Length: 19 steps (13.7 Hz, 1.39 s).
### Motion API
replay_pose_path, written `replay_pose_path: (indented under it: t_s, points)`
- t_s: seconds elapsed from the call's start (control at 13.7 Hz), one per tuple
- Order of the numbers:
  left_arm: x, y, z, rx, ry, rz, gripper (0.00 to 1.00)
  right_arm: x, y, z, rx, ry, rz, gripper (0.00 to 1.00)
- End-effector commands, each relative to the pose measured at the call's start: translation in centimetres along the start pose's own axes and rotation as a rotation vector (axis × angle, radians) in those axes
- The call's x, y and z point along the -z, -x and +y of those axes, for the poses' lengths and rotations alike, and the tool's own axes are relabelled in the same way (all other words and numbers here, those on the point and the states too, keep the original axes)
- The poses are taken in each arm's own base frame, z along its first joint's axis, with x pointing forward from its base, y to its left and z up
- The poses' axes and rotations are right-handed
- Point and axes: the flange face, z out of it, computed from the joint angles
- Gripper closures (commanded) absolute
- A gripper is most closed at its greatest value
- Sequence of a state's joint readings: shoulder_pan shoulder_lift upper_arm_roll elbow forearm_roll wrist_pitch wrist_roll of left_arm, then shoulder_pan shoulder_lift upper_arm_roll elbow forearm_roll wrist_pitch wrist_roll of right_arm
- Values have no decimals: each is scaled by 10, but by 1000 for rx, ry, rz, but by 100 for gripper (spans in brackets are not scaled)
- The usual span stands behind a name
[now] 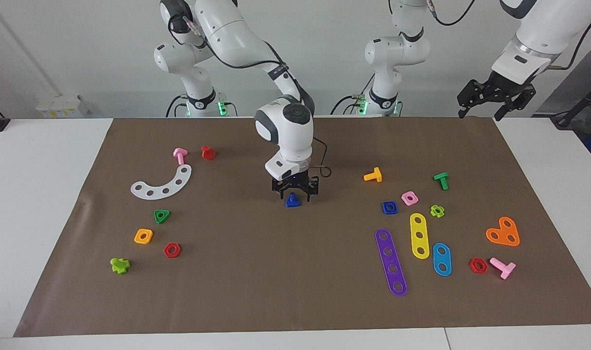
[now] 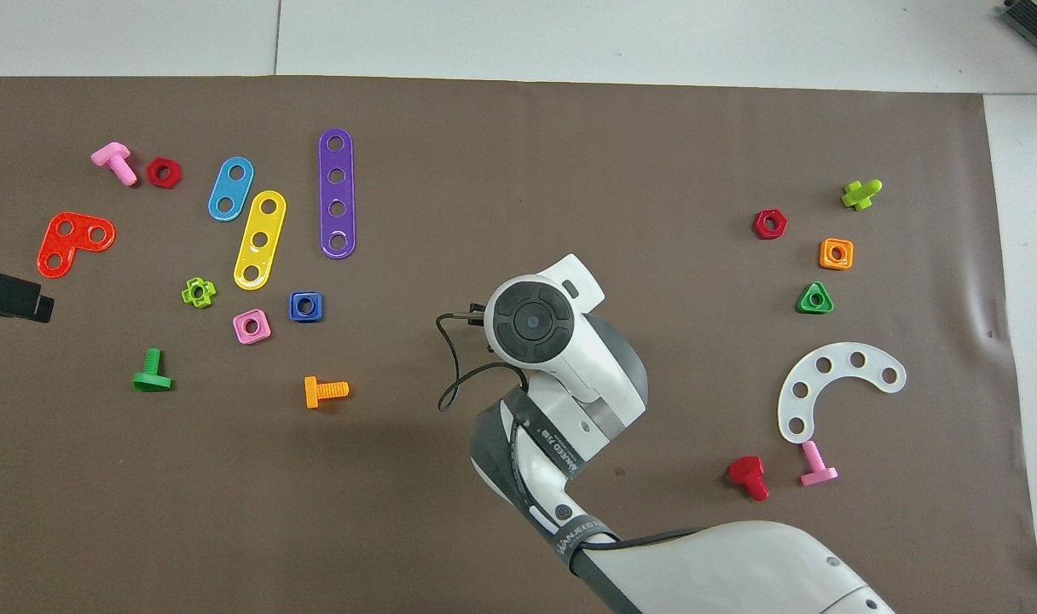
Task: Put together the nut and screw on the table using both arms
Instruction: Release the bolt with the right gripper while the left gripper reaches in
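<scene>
The blue screw (image 1: pixel 292 200) stands on the brown mat (image 1: pixel 256 272) near the table's middle, triangular head down. My right gripper (image 1: pixel 294 196) is low over it, open, with one finger on each side of the screw. In the overhead view the right arm's wrist (image 2: pixel 531 320) hides the screw. The blue square nut (image 1: pixel 389 207) lies flat on the mat toward the left arm's end, beside a pink square nut (image 1: pixel 409 198); it also shows in the overhead view (image 2: pixel 305 306). My left gripper (image 1: pixel 487 109) waits, open and empty, raised over the middle of the mat's edge at the left arm's end.
Around the blue nut lie an orange bolt (image 1: pixel 373 175), a green bolt (image 1: pixel 441 181), purple (image 1: pixel 391 261), yellow (image 1: pixel 419 235) and blue strips (image 1: pixel 442 259). Toward the right arm's end lie a white curved strip (image 1: pixel 162 184), a green triangular nut (image 1: pixel 162 216) and an orange square nut (image 1: pixel 143 236).
</scene>
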<state>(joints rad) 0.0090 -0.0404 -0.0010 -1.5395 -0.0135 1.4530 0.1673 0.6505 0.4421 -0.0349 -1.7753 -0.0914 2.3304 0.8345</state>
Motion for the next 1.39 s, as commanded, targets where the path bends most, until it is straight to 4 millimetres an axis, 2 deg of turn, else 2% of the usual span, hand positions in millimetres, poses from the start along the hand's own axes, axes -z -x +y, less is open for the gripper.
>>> replay_pose_path:
  t_s: [0.0,0.22,0.36,0.66,0.8,0.95,1.02,1.09,1.24,1.31]
  points:
    - [-2,6,-2,8,9,-1,0,37,-19,22,-51,-29,39,0]
    - [1,2,-1,8,3,30,0,79,-68,84,-87,-34,77,0]
    - [0,-3,0,25,-2,62,0,102,-93,126,-88,-24,92,0]
    - [-20,-4,12,10,-10,101,0,147,-134,217,-29,12,109,0]
    - [-40,-9,20,-5,-11,109,0,183,-136,260,-32,33,100,0]
    - [-63,-15,30,-12,-12,120,0,209,-135,301,-15,44,73,0]
    - [-77,-17,32,5,-11,121,1,225,-129,314,-13,28,55,0]
    - [-90,-20,42,2,-11,130,1,243,-124,330,-15,25,37,0]
    - [-115,-26,49,18,-9,136,2,269,-121,359,6,40,-6,0]
    - [-127,-29,60,14,-7,138,5,280,-121,370,13,46,-28,0]
